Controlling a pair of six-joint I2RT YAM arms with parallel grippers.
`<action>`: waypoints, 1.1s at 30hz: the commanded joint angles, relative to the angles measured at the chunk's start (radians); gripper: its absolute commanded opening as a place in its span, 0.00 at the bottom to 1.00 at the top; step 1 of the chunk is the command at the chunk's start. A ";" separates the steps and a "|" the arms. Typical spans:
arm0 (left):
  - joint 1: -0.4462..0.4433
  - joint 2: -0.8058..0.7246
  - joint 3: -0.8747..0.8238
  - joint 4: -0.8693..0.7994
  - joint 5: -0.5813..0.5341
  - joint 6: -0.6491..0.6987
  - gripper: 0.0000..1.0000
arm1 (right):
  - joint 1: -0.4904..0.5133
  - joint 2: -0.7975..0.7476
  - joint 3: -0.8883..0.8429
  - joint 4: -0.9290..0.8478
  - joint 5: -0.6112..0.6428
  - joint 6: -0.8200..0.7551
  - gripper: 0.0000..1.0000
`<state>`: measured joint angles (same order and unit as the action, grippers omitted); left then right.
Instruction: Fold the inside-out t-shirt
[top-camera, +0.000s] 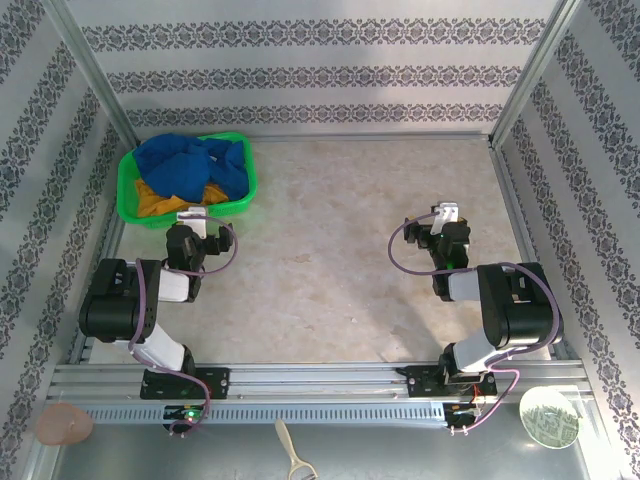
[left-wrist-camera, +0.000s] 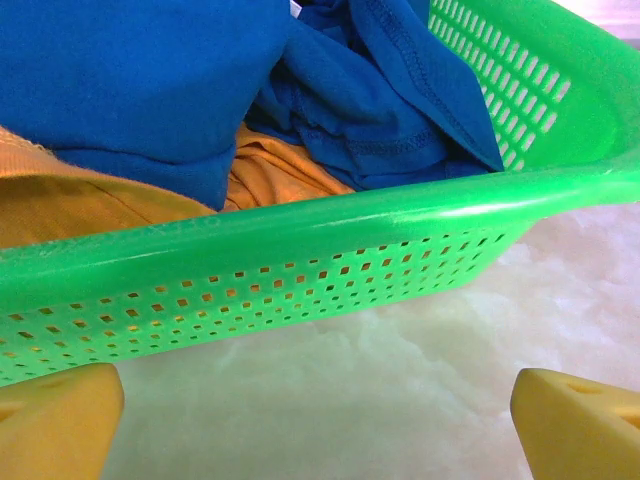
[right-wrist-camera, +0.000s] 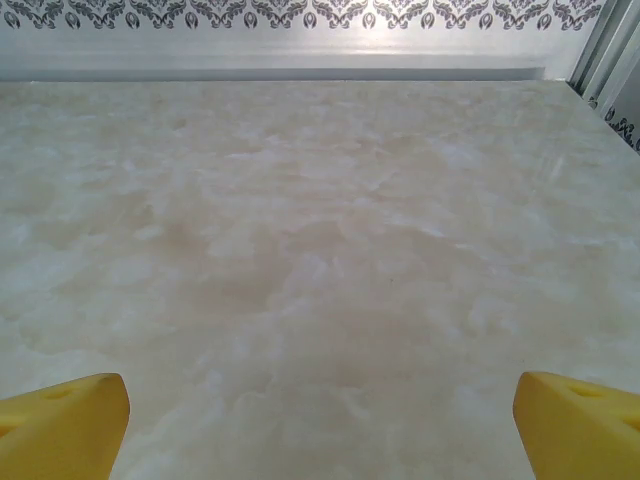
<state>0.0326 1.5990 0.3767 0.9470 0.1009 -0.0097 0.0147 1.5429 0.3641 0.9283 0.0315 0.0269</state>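
Blue t-shirt (top-camera: 190, 165) sits crumpled in the green basket (top-camera: 128, 195), upper left of the top view, over an orange garment (top-camera: 158, 203). Nothing is folded yet, so we're at the fetch step. Left gripper (left-wrist-camera: 320, 425) faces the basket's near wall, jaws wide apart and empty. Right gripper (right-wrist-camera: 320, 425) is centre-right over bare table (right-wrist-camera: 320, 220), jaws also apart. Next we lift left over the rim and pinch blue only.

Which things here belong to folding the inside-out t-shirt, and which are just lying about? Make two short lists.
For the job: blue t-shirt; green basket holding it; left hand, open; right hand, open; table.

Lying about: orange-yellow garment beneath the shirt; pinkish round thing; cream tool; green-rimmed disc.
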 joint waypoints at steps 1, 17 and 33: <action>-0.008 -0.003 0.010 0.007 0.010 0.017 0.99 | -0.007 -0.009 0.013 0.021 -0.014 0.008 0.98; -0.008 -0.002 0.008 0.009 -0.066 -0.010 0.99 | -0.007 -0.009 0.014 0.020 -0.015 0.009 0.98; -0.006 -0.003 0.001 0.022 -0.054 -0.015 0.99 | -0.012 -0.008 0.017 0.017 -0.023 0.015 0.98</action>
<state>0.0326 1.5990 0.3767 0.9474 0.0479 -0.0109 0.0147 1.5429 0.3641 0.9283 0.0311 0.0269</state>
